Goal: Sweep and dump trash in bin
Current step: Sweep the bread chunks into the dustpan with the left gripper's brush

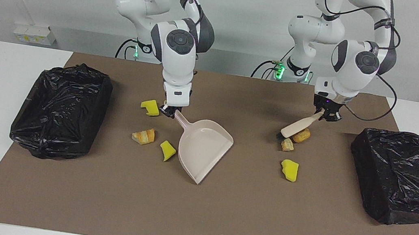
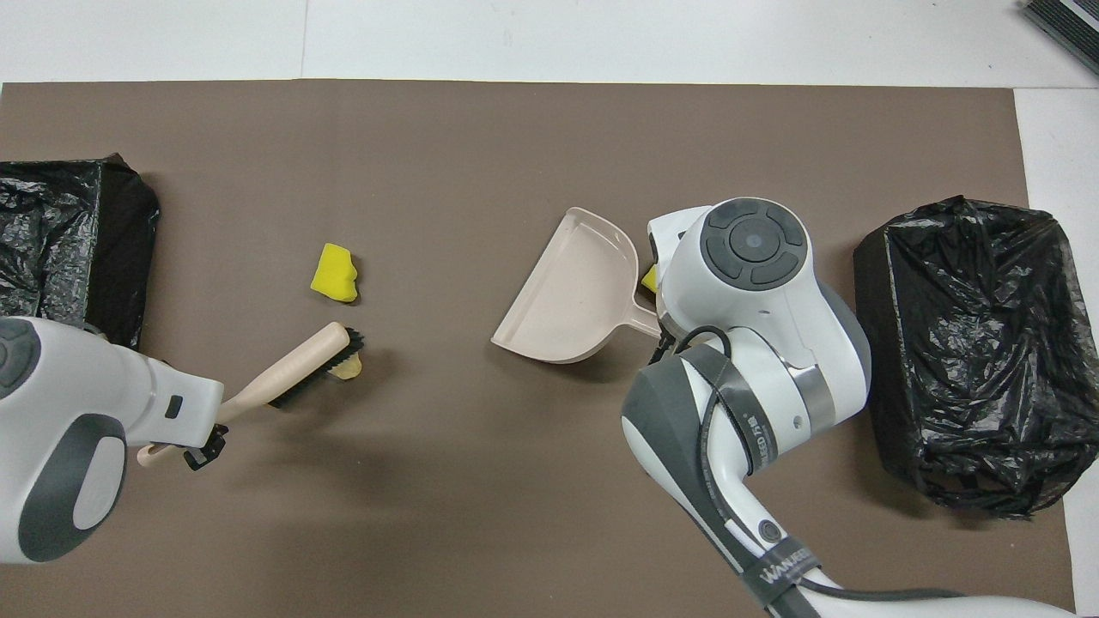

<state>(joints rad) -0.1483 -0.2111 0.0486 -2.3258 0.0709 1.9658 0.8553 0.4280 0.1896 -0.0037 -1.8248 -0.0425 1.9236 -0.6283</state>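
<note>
We find the task at an early stage: no trash has reached either bin, and the dustpan (image 1: 203, 149) lies empty on the brown mat (image 1: 196, 214).

The left claw (image 1: 326, 116) is clenched on the handle of a wooden brush (image 1: 297, 128), whose bristle end is down at two bread pieces, a golden-brown one (image 1: 302, 135) and a paler one (image 1: 287, 145), lying together toward the left arm's end of the table (image 1: 3, 64). A yellow sponge chunk (image 1: 289, 170) sits near them, farther from the robots.

The right claw (image 1: 169, 110) is clenched on the dustpan handle, the pan resting on the mat with its mouth angled toward the left arm's end. Beside the pan lie a second sponge chunk (image 1: 167, 150), a croissant piece (image 1: 143, 136) and a third sponge chunk (image 1: 150, 108), the last just beside the right claw.

In our judgement the gathering, the loading of the pan and the dumping all remain.

Two bins lined with black bags (image 1: 61, 109) (image 1: 404, 175) stand at either end of the mat. We count six scraps; any other may be behind the right arm. In the overhead view that arm covers most of the scraps near the pan, the brush covers the bread, and the bag interiors cannot be read.
</note>
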